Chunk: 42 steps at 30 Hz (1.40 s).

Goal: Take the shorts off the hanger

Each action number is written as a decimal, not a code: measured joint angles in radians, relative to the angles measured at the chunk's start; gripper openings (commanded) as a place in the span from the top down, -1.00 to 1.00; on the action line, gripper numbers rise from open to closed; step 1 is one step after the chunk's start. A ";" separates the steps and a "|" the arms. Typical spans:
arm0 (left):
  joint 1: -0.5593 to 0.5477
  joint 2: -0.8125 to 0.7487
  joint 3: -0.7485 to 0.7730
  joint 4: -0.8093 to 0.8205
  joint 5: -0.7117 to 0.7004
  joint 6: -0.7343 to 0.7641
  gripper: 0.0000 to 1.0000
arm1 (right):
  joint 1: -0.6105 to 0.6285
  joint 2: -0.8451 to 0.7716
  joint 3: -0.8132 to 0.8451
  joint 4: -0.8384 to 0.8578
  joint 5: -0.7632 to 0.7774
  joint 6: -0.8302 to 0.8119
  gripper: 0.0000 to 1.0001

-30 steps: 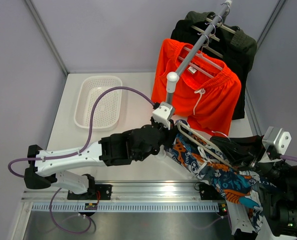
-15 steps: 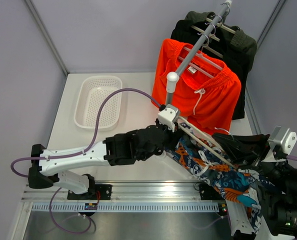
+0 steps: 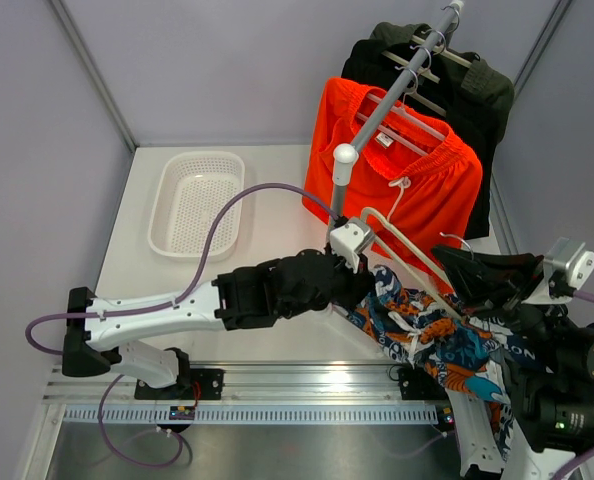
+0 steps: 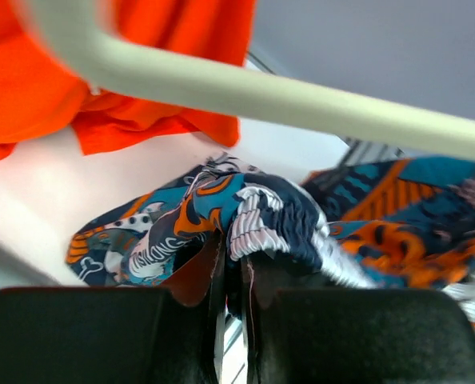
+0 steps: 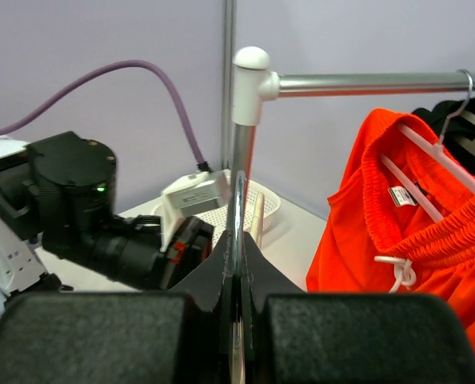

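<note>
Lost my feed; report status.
Left end effector shut on patterned shorts. Right end effector shut on hanger. Orange shorts on rail, untouched. No obstruction seen.

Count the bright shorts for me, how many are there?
2. The orange shorts hang on the rail at the back. The patterned shorts are in front, pinched by the left hand, beside the hanger in the right hand. The dark clothes behind could be shorts too.

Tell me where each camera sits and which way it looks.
Top: high behind the robot, looking down on left arm, right arm, rail, basket.
Left wrist: on the left arm, looking past its fingers, pinching the patterned shorts, under the hanger.
Right wrist: on the right arm, looking along its fingers, shut on the hanger hook, toward the rail.
Both wrist views share the orange shorts.
</note>
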 measured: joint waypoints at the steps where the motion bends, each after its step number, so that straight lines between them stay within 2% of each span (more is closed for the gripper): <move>1: 0.000 0.000 0.000 0.007 0.033 0.009 0.80 | 0.000 -0.006 -0.031 0.022 0.013 0.013 1.00; 8: -0.008 0.078 0.085 0.026 0.282 0.072 0.81 | 0.000 -0.007 -0.198 0.154 0.127 0.097 1.00; 12: -0.026 0.131 0.146 0.011 0.335 0.099 0.82 | 0.000 -0.002 -0.214 0.183 0.244 0.108 1.00; 21: -0.027 0.101 0.156 -0.098 0.221 0.128 0.85 | 0.000 0.031 -0.219 0.270 0.486 0.106 1.00; 28: -0.020 -0.064 0.122 -0.140 0.183 0.135 0.88 | 0.000 0.068 -0.226 0.305 0.631 0.105 1.00; 35: -0.019 -0.172 0.095 -0.165 0.177 0.126 0.89 | 0.000 0.071 -0.229 0.344 0.714 0.154 1.00; 42: -0.019 -0.237 0.041 -0.256 0.099 0.101 0.90 | 0.000 0.074 -0.282 0.441 0.750 0.211 1.00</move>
